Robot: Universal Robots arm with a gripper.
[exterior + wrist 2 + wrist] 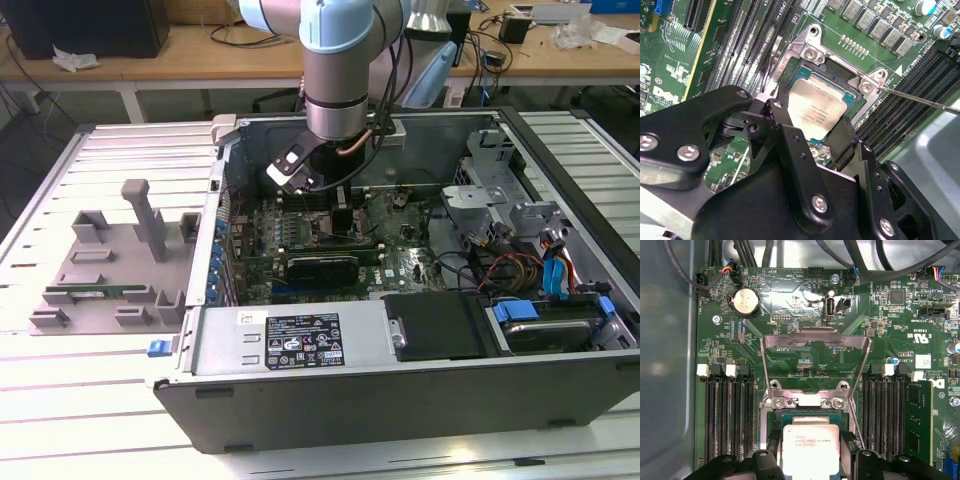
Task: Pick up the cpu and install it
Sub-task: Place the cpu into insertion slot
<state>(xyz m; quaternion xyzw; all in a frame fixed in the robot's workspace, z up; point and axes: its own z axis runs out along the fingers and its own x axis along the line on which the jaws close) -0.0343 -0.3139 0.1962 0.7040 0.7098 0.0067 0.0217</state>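
Black fingers point(790, 145) of the end effector point(811, 119) are seen closest in both wrist views. They are closed narrowly on two opposite edges of the cpu point(816, 112), whose silver-grey top is turned upward. The cpu is held level directly over the socket, within the socket's metal rim point(807, 401); whether it is fully seated cannot be told. A hinged metal frame point(815, 338) is swung open and stands away from the socket, and a thin metal lever point(920, 97) is raised beside it. Rows of dark memory slots point(725, 415) are found on either side of the socket on the green motherboard point(790, 305), and a green memory stick point(920, 425) is seated in one outer slot.

In the exterior view, the arm point(340, 90) is lowered into the open computer case point(300, 395), which is laid on its side on the slatted worktop point(80, 420). A grey holder point(110, 265) is set just beside the case, on the exterior view's left.
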